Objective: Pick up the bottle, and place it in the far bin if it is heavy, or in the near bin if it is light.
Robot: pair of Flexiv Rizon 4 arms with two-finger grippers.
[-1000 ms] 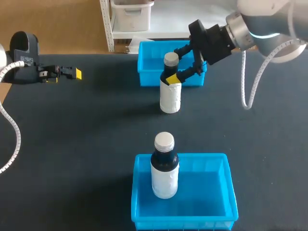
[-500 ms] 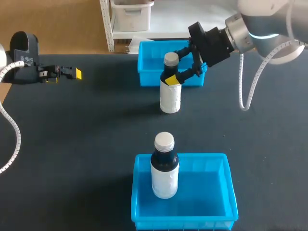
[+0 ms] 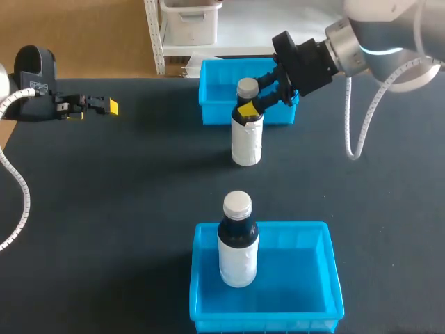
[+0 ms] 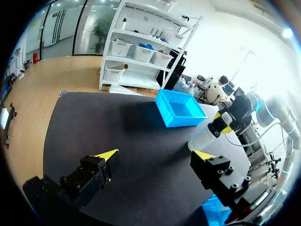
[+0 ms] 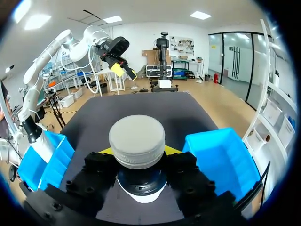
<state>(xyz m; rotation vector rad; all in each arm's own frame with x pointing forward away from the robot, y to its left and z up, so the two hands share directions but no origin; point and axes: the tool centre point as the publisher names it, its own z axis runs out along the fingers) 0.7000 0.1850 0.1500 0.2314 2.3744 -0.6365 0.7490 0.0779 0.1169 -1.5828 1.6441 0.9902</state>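
Bottle (image 3: 246, 142) stands just before the far bin (image 3: 215, 97), right end effector (image 3: 249, 101) pinching its neck; left end effector (image 3: 106, 106) spread, well left of that bin.

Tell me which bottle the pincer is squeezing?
The dark, white-labelled bottle on the table beside the far blue bin: the right pincer grips its neck. Its twin stands alone in the near bin.

The table (image 3: 125, 181) has a dark, matte top. The far bin (image 3: 215, 97), blue and open-topped, sits toward its back edge. The near bin (image 3: 327, 278), also blue, sits at its front edge, well apart. Between them, just in front of the far bin, a bottle (image 3: 246, 142) stands upright.
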